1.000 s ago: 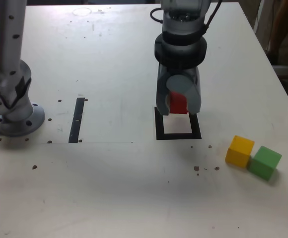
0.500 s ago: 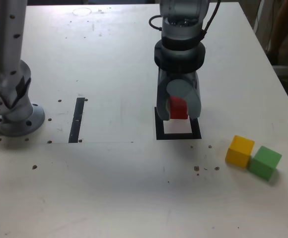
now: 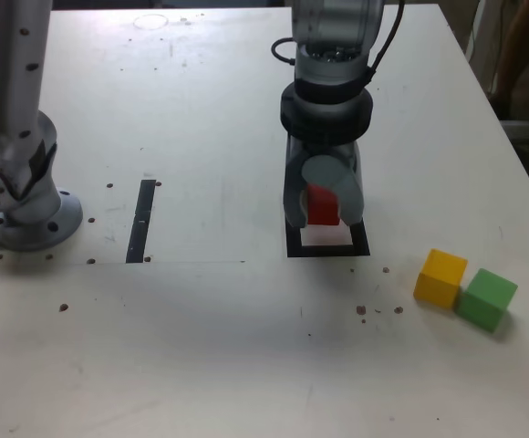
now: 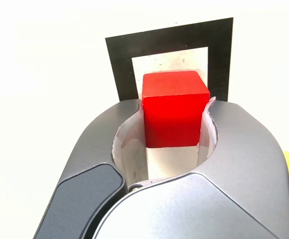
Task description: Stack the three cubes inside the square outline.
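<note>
Red cube (image 3: 323, 205) over square outline (image 3: 328, 246), yellow (image 3: 440, 277) touching green (image 3: 486, 297) — well apart

Held cube (image 3: 324, 204) over square outline (image 3: 359, 247)

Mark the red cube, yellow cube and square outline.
red cube (image 4: 174, 107), wrist view, front face.
yellow cube (image 3: 440, 278), exterior view, front face.
square outline (image 3: 328, 249), exterior view, near black edge.

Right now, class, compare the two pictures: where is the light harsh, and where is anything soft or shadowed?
Wrist view: the table is washed out to near-white, while the red cube stays crisp. Exterior view: softer overall, with a faint shadow on the table in front of the square outline.
</note>
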You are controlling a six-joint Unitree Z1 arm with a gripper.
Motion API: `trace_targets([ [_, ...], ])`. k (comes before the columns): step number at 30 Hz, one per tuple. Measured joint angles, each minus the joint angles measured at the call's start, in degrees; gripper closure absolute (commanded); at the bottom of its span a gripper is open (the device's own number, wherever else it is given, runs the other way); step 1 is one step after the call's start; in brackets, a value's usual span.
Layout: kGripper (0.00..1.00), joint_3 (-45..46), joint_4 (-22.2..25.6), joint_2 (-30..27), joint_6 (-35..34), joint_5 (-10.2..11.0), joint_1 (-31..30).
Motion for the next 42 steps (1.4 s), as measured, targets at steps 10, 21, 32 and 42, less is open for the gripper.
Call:
trace_targets([
  [10, 0.68, 0.5, -0.7, 0.0, 0.1, -1.4, -0.8],
  [21, 0.45, 0.5, -1.3, 0.1, 0.6, -0.3, -1.4],
  [32, 0.13, 1.0, -0.4, 1.2, 1.4, -0.3, -1.4],
  [42, 0.08, 1.2, 1.5, -0.1, 0.9, -0.1, -1.4],
])
